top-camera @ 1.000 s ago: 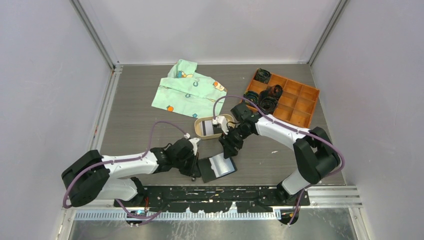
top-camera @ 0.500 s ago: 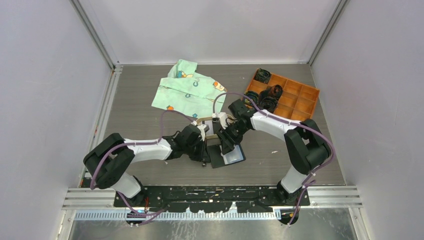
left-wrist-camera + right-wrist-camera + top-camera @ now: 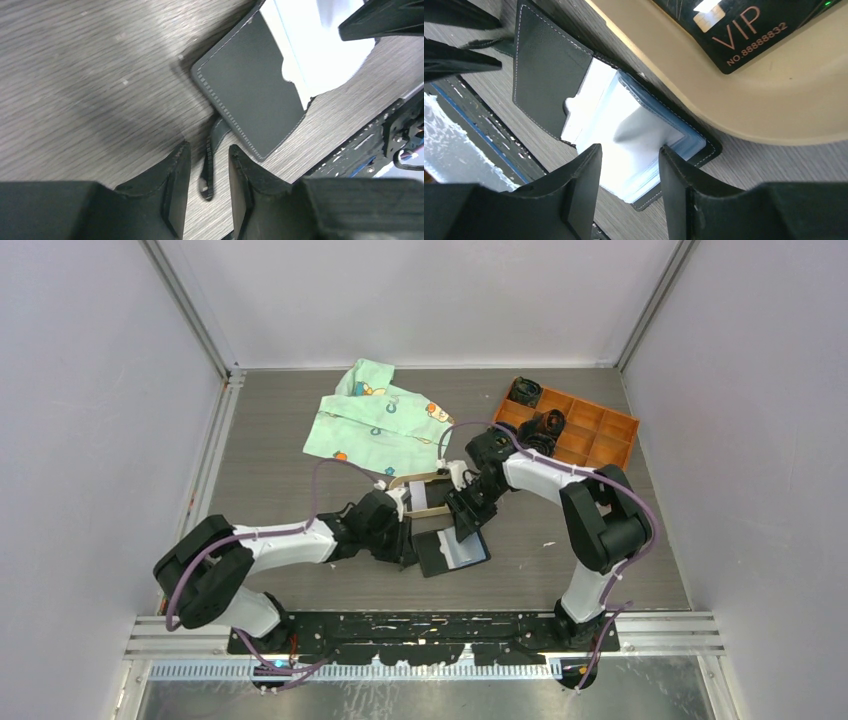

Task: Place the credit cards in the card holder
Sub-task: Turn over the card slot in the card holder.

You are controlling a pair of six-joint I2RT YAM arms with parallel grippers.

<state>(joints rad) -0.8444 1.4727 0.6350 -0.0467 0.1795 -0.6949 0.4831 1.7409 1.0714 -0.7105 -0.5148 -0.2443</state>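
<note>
The card holder (image 3: 452, 552) lies open on the table, its black flap (image 3: 250, 95) to the left and its whitish inner sleeves (image 3: 624, 125) to the right. My left gripper (image 3: 209, 149) is open at the holder's left edge. The snap tab (image 3: 209, 172) lies loose between its fingers. My right gripper (image 3: 630, 148) hangs open just above the sleeves, with nothing between its fingers. A black credit card (image 3: 719, 30) marked VIP lies in the tan tray (image 3: 704, 95), which stands just behind the holder.
An orange compartment box (image 3: 590, 440) with black coiled items stands at the back right. A pale green printed cloth (image 3: 375, 420) lies behind the tray (image 3: 430, 509). The black rail at the table's near edge (image 3: 370, 135) runs close to the holder.
The left arm carried the holder by its tab up toward the tray, then opened and let the tab go. The right gripper shifted a little over the sleeves.
</note>
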